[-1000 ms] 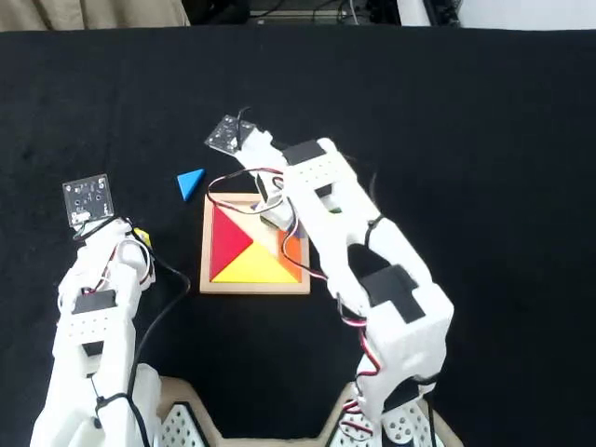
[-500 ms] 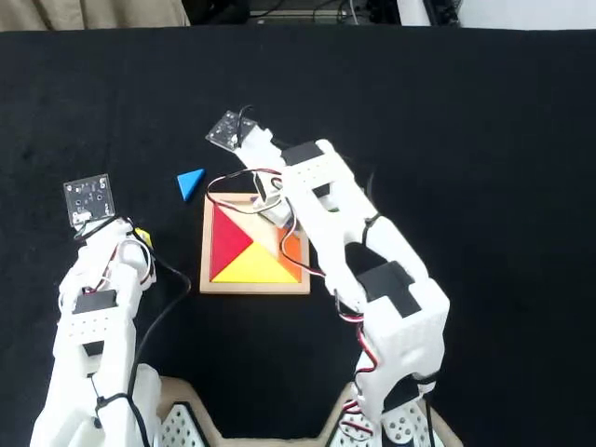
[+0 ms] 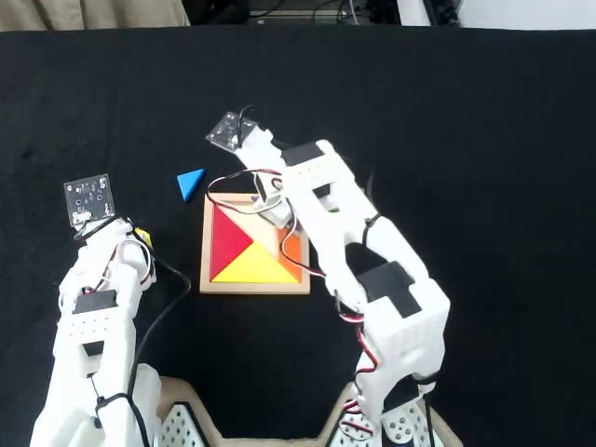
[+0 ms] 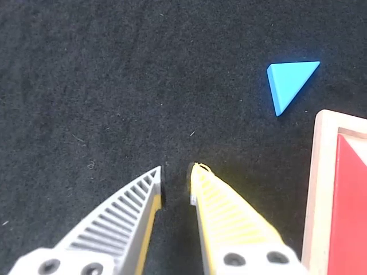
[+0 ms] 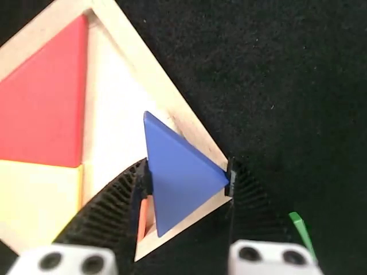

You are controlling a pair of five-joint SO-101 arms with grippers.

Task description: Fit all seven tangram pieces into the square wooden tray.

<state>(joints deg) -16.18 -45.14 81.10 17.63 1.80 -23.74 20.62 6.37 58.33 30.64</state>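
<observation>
The square wooden tray (image 3: 207, 270) lies mid-table and holds a red triangle (image 3: 231, 237), a yellow triangle (image 3: 256, 268) and an orange piece (image 3: 295, 250). My right gripper (image 5: 188, 175) is part open around a dark blue triangle (image 5: 178, 166), tilted over the tray's corner (image 5: 189, 129), beside the red triangle (image 5: 40, 109) and yellow triangle (image 5: 28, 200). In the high view that right gripper (image 3: 270, 207) hangs at the tray's far edge. A light blue triangle (image 3: 190, 182) lies on the cloth left of the tray. My left gripper (image 4: 176, 175) is narrowly open over bare cloth, short of this light blue triangle (image 4: 289, 83).
Black cloth covers the whole table. A green sliver (image 5: 298, 226) shows on the cloth just outside the tray corner. The tray's edge (image 4: 324, 189) runs close beside my left gripper. The left arm (image 3: 93, 317) stands left of the tray.
The right arm's rear links shifted slightly a second ago. Its gripper stays over the tray's far edge with the dark blue triangle. The left arm has not moved.
</observation>
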